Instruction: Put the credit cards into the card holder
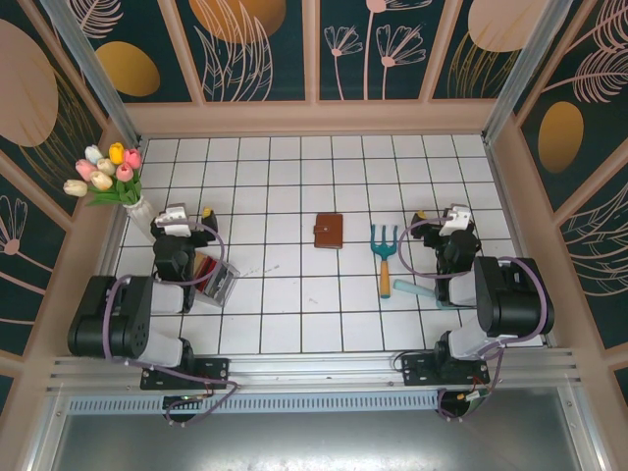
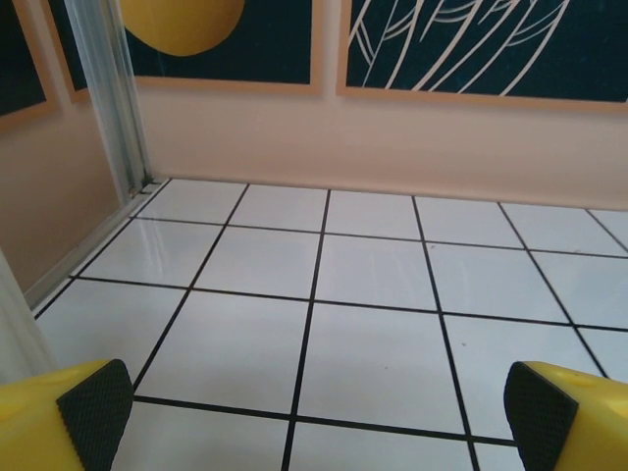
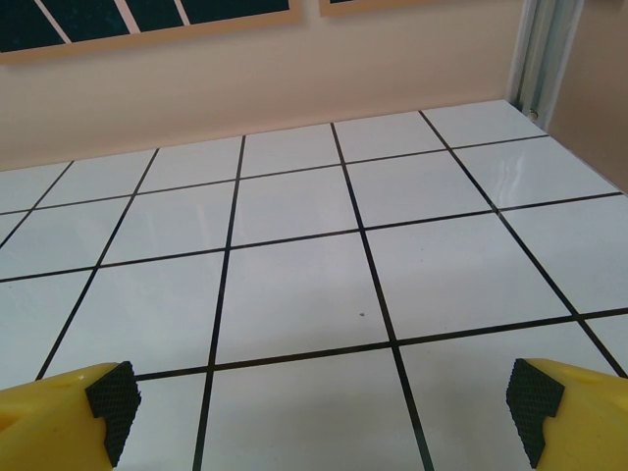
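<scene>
1. The left hand [image 1: 183, 212] is wide open and holds nothing. In its wrist view [image 2: 314, 417] the two yellow fingers with black pads [image 2: 95, 404] sit at the bottom corners, with bare white tile between them.
2. The right hand [image 1: 446, 212] is also wide open and empty. Its wrist view [image 3: 324, 412] shows the padded fingers [image 3: 535, 417] spread far apart over the tiled table [image 3: 294, 285].
3. Both hands point away from the arm bases, toward the far wall.
4. The credit cards [image 1: 204, 267] stand on edge in a clear plastic box [image 1: 223, 287]. The box lies just behind the left hand and a little to its right, close beside that arm's wrist. Red and tan cards can be made out; any others are too small to tell apart.
5. The card holder [image 1: 329, 231] is a small brown wallet lying flat on the table between the two hands. It is well to the right of the left hand and well to the left of the right hand, roughly level with both. It looks folded shut, with a small clasp at its left edge.
6. A garden fork [image 1: 385, 250] with teal prongs and an orange handle lies just left of the right hand, between that hand and the wallet.
7. A small teal tool [image 1: 412, 289] lies behind the right hand, close to that arm.
8. A white vase [image 1: 143, 216] of tulips [image 1: 106, 172] stands just left of the left hand, at the table's left edge.
</scene>
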Action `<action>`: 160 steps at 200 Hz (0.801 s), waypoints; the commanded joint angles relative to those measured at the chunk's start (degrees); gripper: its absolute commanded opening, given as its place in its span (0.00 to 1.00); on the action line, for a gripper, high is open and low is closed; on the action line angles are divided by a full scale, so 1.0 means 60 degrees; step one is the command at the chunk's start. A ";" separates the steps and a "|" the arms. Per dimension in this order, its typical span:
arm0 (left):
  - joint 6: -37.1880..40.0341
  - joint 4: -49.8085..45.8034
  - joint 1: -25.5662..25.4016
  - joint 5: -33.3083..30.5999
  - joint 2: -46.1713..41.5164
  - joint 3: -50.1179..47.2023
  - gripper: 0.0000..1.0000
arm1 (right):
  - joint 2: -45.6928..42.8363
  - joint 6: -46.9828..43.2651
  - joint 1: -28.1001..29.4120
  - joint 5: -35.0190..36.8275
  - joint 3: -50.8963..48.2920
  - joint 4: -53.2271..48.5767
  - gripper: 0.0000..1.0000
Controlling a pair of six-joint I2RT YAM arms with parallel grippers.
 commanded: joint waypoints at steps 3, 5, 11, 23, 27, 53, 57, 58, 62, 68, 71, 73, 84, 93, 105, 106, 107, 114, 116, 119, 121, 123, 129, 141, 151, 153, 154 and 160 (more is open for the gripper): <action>-0.0406 -0.1110 0.0059 -0.0093 -0.1455 -0.0101 0.99 | -0.0656 -0.0170 0.0165 -0.0102 0.0076 -0.0175 0.99; -0.0479 -0.1200 0.0059 -0.0132 -0.1574 -0.0125 0.99 | -0.0745 -0.0163 0.0161 -0.0096 0.0117 -0.0336 0.99; -0.0658 -0.1443 0.0059 -0.0150 -0.2012 -0.0199 0.99 | -0.1044 -0.0084 0.0156 -0.0041 0.0290 -0.0929 0.99; -0.0981 -0.2014 0.0060 -0.0228 -0.2965 -0.0313 0.99 | -0.1683 0.0247 0.0139 -0.0052 0.0910 -0.2767 0.99; -0.1109 -0.2267 0.0059 -0.0305 -0.3282 -0.0313 0.99 | -0.1863 0.0339 0.0130 -0.0078 0.1117 -0.3357 0.99; -0.2761 -0.5735 0.0059 -0.1858 -0.5314 0.0562 0.99 | -0.2932 0.1630 0.0147 -0.0420 0.1999 -0.6163 0.99; -0.2962 -0.6248 0.0059 -0.1926 -0.5577 0.0702 0.99 | -0.3077 0.1945 0.0133 -0.0512 0.2193 -0.6663 0.99; -0.3022 -0.6368 0.0059 -0.1939 -0.5634 0.0729 0.99 | -0.3112 0.2030 0.0129 -0.0523 0.2238 -0.6768 0.99; -0.3266 -0.6844 0.0066 -0.1990 -0.5885 0.0872 0.99 | -0.3246 0.2386 0.0133 -0.0567 0.2452 -0.7304 0.99; -0.3847 -0.7619 0.0064 -0.2050 -0.6269 0.1027 0.99 | -0.3389 0.2840 0.0087 -0.0721 0.2798 -0.8215 0.99; -0.4142 -0.8034 0.0060 -0.2079 -0.6449 0.1118 0.99 | -0.3437 0.2978 0.0038 -0.0956 0.2980 -0.8583 0.99; -0.4306 -0.8318 0.0063 -0.2086 -0.6602 0.1158 0.99 | -0.3447 0.3012 0.0012 -0.1163 0.3073 -0.8821 0.99; -0.5382 -0.9815 0.0059 -0.2071 -0.7261 0.1462 0.99 | -0.3460 0.3058 -0.0061 -0.2608 0.3462 -0.9571 0.99; -0.5956 -1.0707 0.0060 -0.1635 -0.7711 0.1637 0.99 | -0.3457 0.3206 -0.0041 -0.3965 0.3554 -0.9660 0.95; -0.6305 -1.1266 0.0059 -0.0487 -0.8234 0.1650 0.99 | -0.3430 0.3504 0.0084 -0.5243 0.3633 -0.9584 0.90; -0.6363 -1.1324 0.0059 -0.0384 -0.8273 0.1657 0.99 | -0.3427 0.3527 0.0097 -0.5305 0.3639 -0.9591 0.89; -0.6400 -1.1374 0.0059 -0.0304 -0.8307 0.1661 0.99 | -0.3434 0.3546 0.0126 -0.5373 0.3650 -0.9595 0.89; -0.6754 -1.1920 0.0052 0.0060 -0.8515 0.1743 0.99 | -0.3431 0.3640 0.0325 -0.5589 0.3745 -0.9670 0.88; -0.6885 -1.2087 0.0058 0.0111 -0.8575 0.1779 0.99 | -0.3419 0.3657 0.0409 -0.5599 0.3777 -0.9711 0.87; -0.7131 -1.2405 0.0059 0.0159 -0.8660 0.1838 0.99 | -0.3417 0.3666 0.0538 -0.5616 0.3849 -0.9790 0.86; -0.7269 -1.2622 0.0059 0.0198 -0.8714 0.1883 0.99 | -0.3409 0.3660 0.0620 -0.5616 0.3887 -0.9836 0.86; -0.7424 -1.2801 0.0059 0.0263 -0.8757 0.1920 0.99 | -0.3403 0.3648 0.0725 -0.5616 0.3941 -0.9885 0.86; -0.7688 -1.3196 0.0059 0.0530 -0.8903 0.2008 0.99 | -0.3354 0.3608 0.1063 -0.5557 0.4076 -0.9971 0.86; -0.7957 -1.3313 0.0059 0.1493 -0.9120 0.1957 0.99 | -0.2993 0.3556 0.1900 -0.4949 0.4480 -1.0321 0.82; -0.8062 -1.2947 0.0063 0.2448 -0.9137 0.1878 0.99 | -0.2411 0.3405 0.2630 -0.4469 0.5013 -1.0748 0.80; -0.8069 -1.2845 0.0060 0.2634 -0.9115 0.1860 0.99 | -0.2286 0.3372 0.2765 -0.4403 0.5145 -1.0827 0.79; -0.8080 -1.2802 0.0060 0.2751 -0.9095 0.1858 0.99 | -0.2226 0.3359 0.2829 -0.4365 0.5201 -1.0864 0.79; -0.8145 -1.2585 0.0058 0.3244 -0.8982 0.1867 0.99 | -0.1753 0.3304 0.3231 -0.4134 0.5543 -1.1053 0.77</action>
